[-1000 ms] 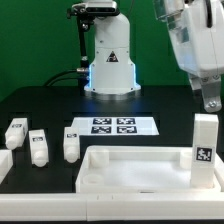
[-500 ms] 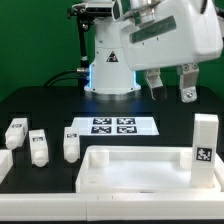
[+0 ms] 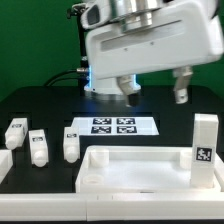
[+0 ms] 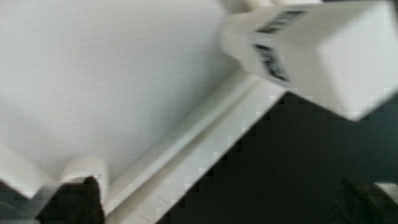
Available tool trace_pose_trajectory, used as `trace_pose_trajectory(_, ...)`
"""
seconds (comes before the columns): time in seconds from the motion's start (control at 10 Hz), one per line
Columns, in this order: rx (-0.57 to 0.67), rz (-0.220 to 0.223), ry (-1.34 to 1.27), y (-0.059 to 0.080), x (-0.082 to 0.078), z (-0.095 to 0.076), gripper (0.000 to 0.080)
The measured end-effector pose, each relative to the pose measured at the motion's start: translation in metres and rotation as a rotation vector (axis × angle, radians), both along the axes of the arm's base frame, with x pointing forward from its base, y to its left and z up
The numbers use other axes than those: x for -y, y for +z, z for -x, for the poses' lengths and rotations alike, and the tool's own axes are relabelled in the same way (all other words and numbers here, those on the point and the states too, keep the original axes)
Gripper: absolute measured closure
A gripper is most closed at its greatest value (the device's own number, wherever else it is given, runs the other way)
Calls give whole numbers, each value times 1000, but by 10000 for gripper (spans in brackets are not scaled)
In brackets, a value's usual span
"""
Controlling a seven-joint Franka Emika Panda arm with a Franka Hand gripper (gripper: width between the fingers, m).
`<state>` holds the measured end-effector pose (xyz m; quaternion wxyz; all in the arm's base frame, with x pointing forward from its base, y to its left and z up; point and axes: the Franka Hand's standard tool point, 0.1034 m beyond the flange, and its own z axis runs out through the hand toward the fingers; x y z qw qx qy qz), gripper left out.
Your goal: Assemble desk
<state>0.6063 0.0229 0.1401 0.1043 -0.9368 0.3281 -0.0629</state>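
The white desk top (image 3: 135,172) lies rim-up at the front of the black table. One white leg block (image 3: 204,148) stands upright at its corner on the exterior view's right, tag facing the camera. Three more leg blocks (image 3: 38,146) lie loose on the exterior view's left. My gripper (image 3: 156,92) hangs open high above the back of the desk top, with nothing between its fingers (image 3: 181,88). In the wrist view the desk top (image 4: 107,90) and its rim run diagonally. The tagged leg block (image 4: 320,55) stands beside them. The open gripper (image 4: 222,205) shows one dark fingertip (image 4: 75,200).
The marker board (image 3: 112,127) lies flat behind the desk top, in front of the robot base (image 3: 110,62). Cables trail on the table at the back on the exterior view's left.
The arm has swung from the exterior view's right toward the middle and turned, so the gripper now hangs over the back of the desk top. The jaws stayed open and no part moved.
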Motion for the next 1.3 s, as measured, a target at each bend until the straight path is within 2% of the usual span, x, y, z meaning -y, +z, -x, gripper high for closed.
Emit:
trace_pose_trajectory(0.1,14,43,147,-9,22,15,151)
trace_pose_trajectory(0.2,32,82,232,-18,39,22,151)
trace_pose_trajectory(0.3,35,100,278,-21,44,25,151)
trace_pose_trajectory(0.5,52,132,420,-21,44,25,151)
trace_pose_trajectory(0.7,60,149,508,-22,47,26,151)
trace_pose_trajectory(0.9,12,155,593,-41,73,50,151)
trace_pose_trajectory(1.0,-23,141,555,-48,84,64,151)
trace_pose_trajectory(1.1,-27,147,545,-51,92,68,151)
trace_pose_trajectory(1.3,-26,146,547,-50,89,67,151)
